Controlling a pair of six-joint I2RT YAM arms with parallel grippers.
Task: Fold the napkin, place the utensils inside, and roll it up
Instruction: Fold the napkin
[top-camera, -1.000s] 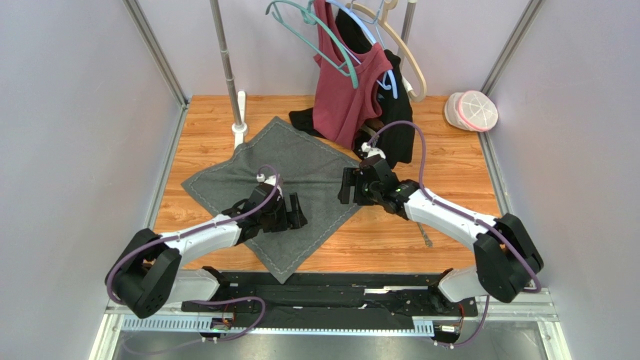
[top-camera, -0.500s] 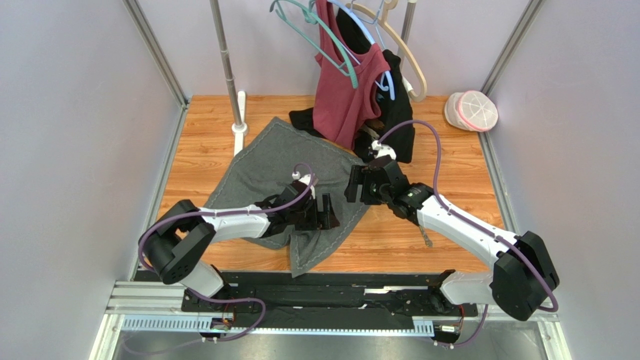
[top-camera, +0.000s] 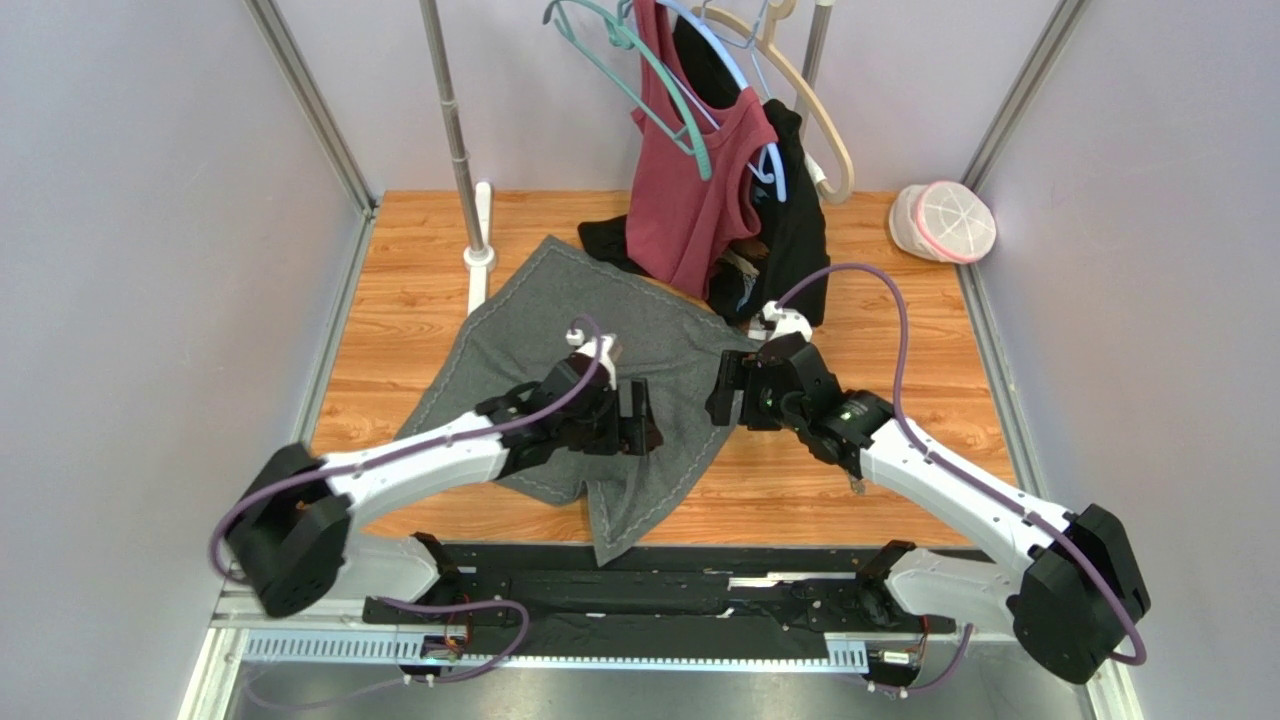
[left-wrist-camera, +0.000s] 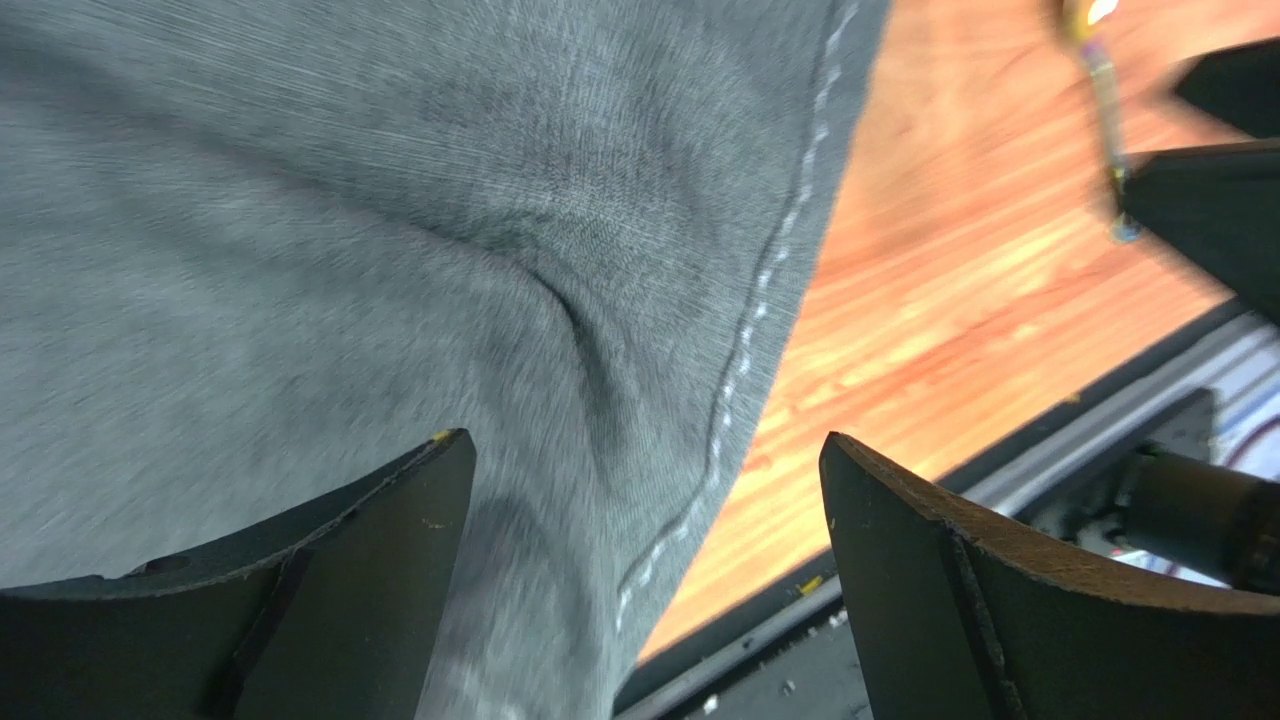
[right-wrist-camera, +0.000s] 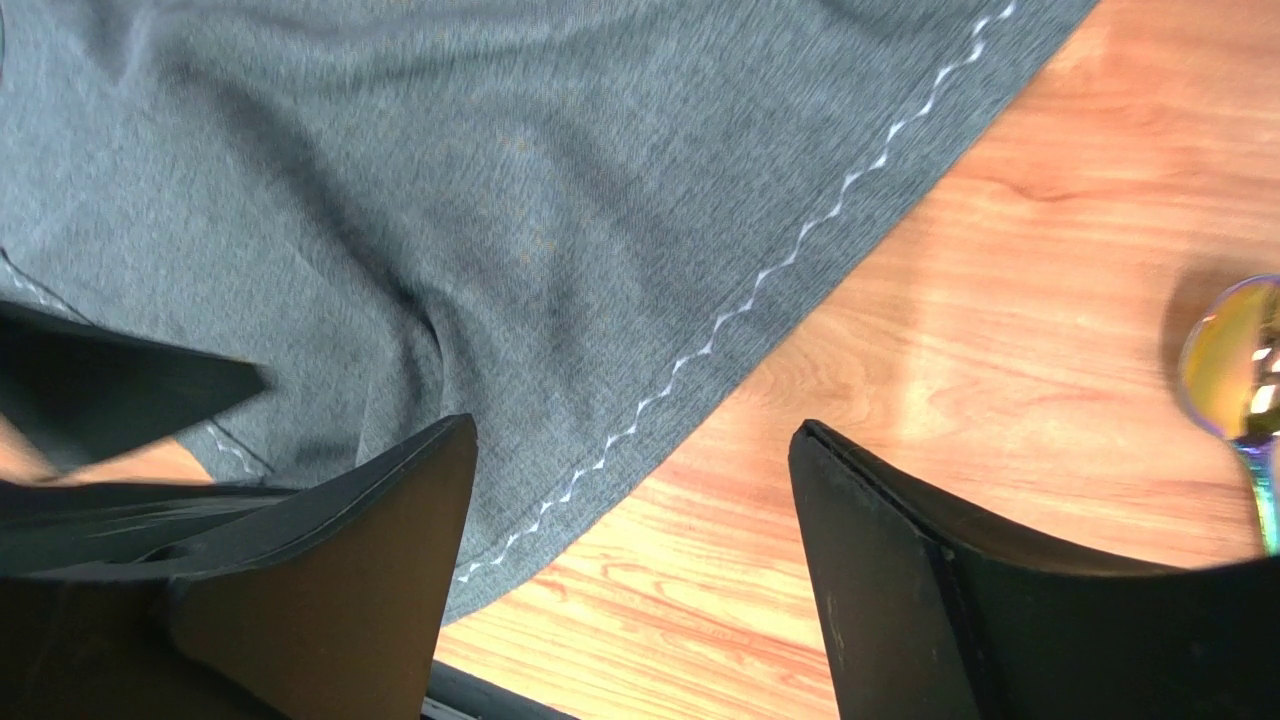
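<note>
The left claw (top-camera: 637, 417) is hovering with its jaws spread wide, the rumpled napkin (top-camera: 526, 353) lying directly beneath it. The right claw (top-camera: 727, 393) is also standing spread, over the napkin's stitched edge, with the spoon (right-wrist-camera: 1235, 365) lying on the table (top-camera: 932, 323) just off to its side.

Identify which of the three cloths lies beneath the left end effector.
The grey napkin, rumpled on the table with a pale stitched border. The maroon garment and black garment hang at the back, away from the left end effector.
</note>
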